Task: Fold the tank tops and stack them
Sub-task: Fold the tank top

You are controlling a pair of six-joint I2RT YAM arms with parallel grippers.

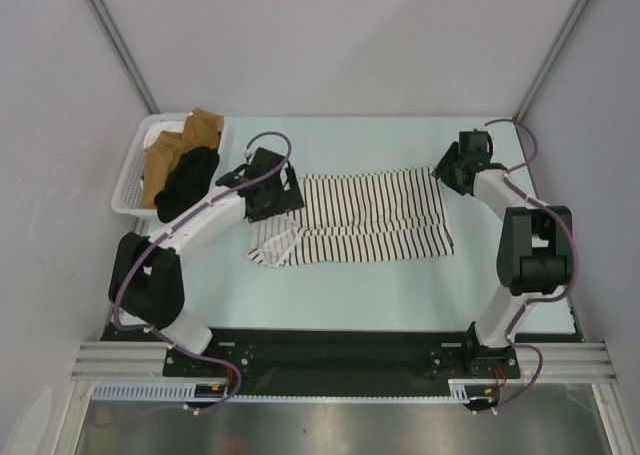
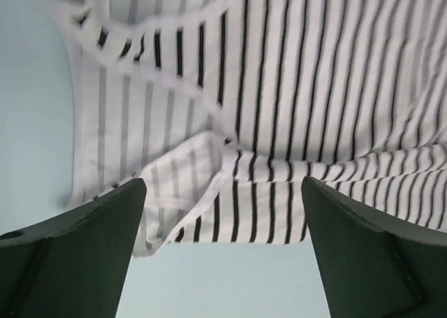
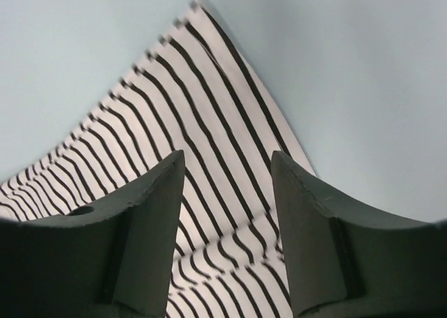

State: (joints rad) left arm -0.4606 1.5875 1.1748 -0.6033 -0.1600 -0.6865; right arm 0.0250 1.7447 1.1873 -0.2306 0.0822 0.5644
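Both released: left gripper (image 2: 223, 192) and right gripper (image 3: 227, 164) over the striped tank top (image 1: 370, 215).
I see left spread wide at the straps, right parted above a corner.

The striped tank top (image 1: 370, 215) lies spread on the table (image 1: 400, 295), straps rumpled at its left end. The black tank top (image 1: 188, 180) sits bunched in the basket (image 1: 125, 190).

Robot lab test cell, not a home: plain grey-white panel walls (image 1: 330, 35) w/ bare metal corner struts (image 1: 115, 40) box in a pale blue-green tabletop (image 1: 360, 295). Two white-and-black jointed robot arms, left arm (image 1: 200, 220) & right arm (image 1: 520, 255), sit bolted to a flat black base plate (image 1: 330, 360) on ribbed aluminium rails (image 1: 120, 360).
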